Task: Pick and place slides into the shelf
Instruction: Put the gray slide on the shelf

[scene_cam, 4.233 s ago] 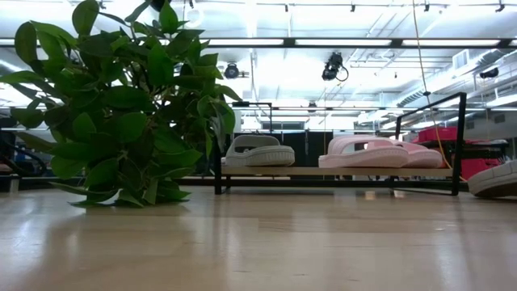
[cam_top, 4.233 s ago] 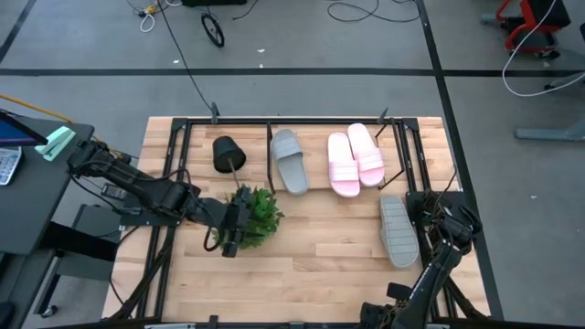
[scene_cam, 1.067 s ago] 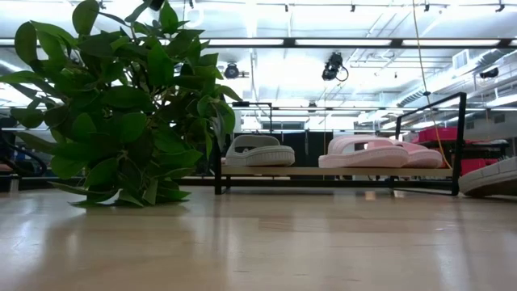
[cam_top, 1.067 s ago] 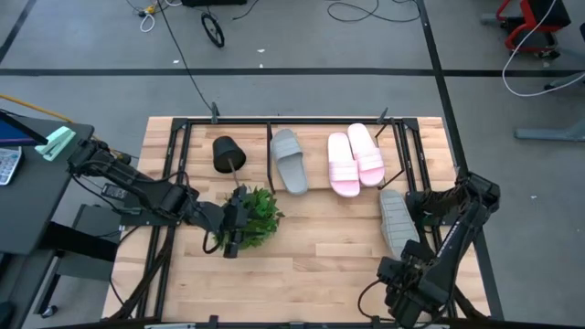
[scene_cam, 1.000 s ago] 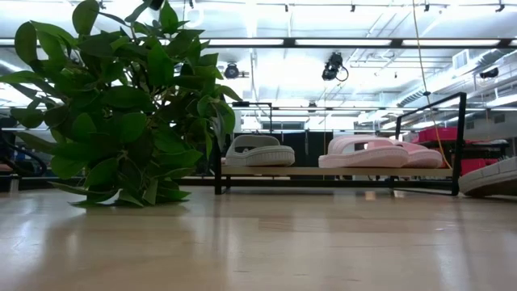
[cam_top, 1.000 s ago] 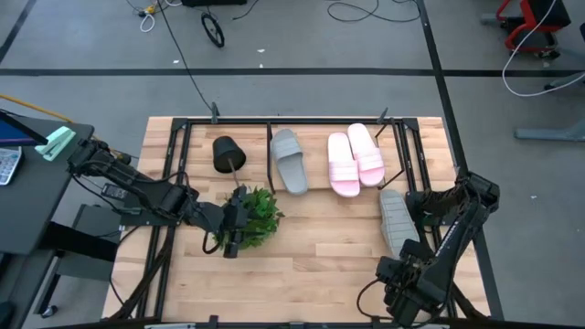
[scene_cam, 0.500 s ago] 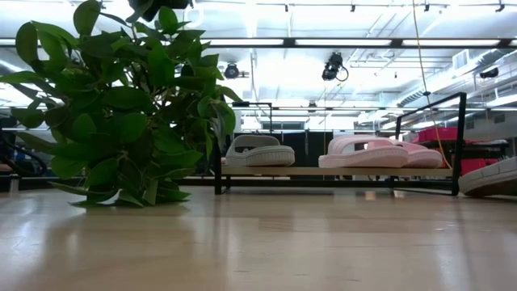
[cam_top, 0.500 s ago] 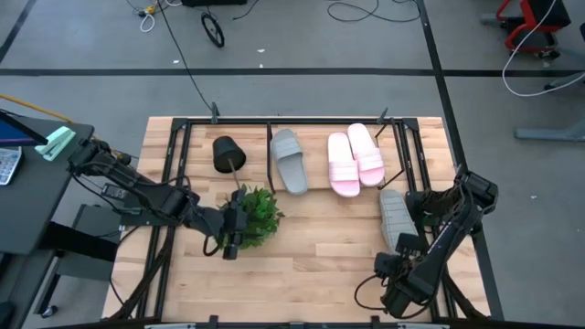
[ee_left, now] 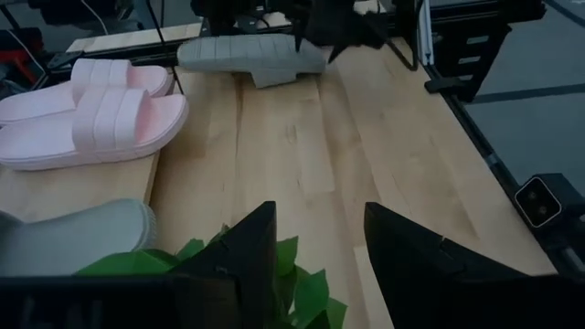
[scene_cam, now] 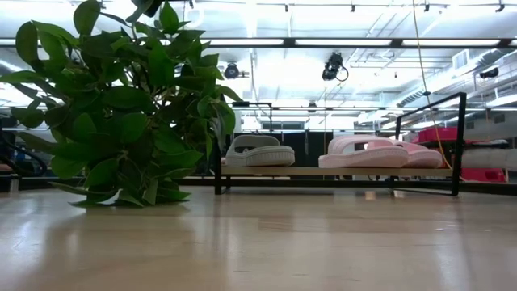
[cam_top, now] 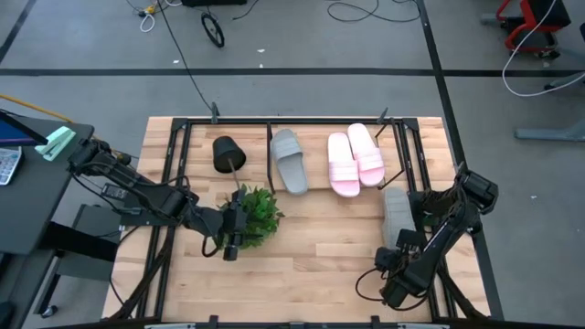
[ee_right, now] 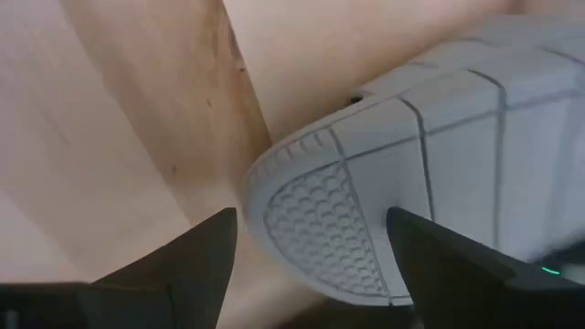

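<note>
- The loose grey slide (cam_top: 395, 216) is sitting at about 4 o'clock on the wooden table (cam_top: 311, 256), long axis running 12 to 6, ribbed rubbery sole showing.
- Right hand (cam_top: 405, 239) is reaching for its near end.
- Left hand (cam_top: 230, 245) is hanging parted over the leafy plant (cam_top: 258, 216).
- Shelf (cam_top: 315, 137) at 12 o'clock is holding one grey, two pink.

No readable text, labels, brands or nos. anywhere: none on slides, shelf, plant pot or tabletop. Sole shows tread pattern only, no lettering.
</note>
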Available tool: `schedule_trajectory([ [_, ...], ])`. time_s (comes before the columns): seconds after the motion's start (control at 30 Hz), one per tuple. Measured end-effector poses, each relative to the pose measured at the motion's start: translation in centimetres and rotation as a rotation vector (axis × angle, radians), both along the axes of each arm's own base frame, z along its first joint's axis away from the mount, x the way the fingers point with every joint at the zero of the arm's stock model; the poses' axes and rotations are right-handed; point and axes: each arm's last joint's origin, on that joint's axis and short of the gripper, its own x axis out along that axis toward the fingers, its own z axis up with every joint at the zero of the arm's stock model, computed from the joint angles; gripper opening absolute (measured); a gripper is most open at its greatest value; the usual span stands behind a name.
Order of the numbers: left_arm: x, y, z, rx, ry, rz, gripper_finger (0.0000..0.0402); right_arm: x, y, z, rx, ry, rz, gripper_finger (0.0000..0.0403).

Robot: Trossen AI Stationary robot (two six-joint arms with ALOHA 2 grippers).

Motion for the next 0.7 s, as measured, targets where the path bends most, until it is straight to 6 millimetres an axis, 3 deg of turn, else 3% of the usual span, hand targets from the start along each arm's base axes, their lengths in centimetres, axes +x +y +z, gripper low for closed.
schedule_trajectory([
  [0.33, 0.0, 0.0, 0.0, 0.000, 0.000, 0.000, 0.0172, -0.8, -1.2, -3.4, 0.034, -0.115, -0.095, 0.0278],
  [0.6, 0.0, 0.1, 0.0, -0.001, -0.004, 0.013, 0.0172, -1.4, -0.7, -3.9, 0.038, -0.199, -0.117, 0.0243],
  [0.7, 0.0, 0.1, 0.0, 0.000, -0.006, 0.017, 0.0172, -1.4, -0.6, -3.9, 0.039, -0.215, -0.155, 0.0213],
])
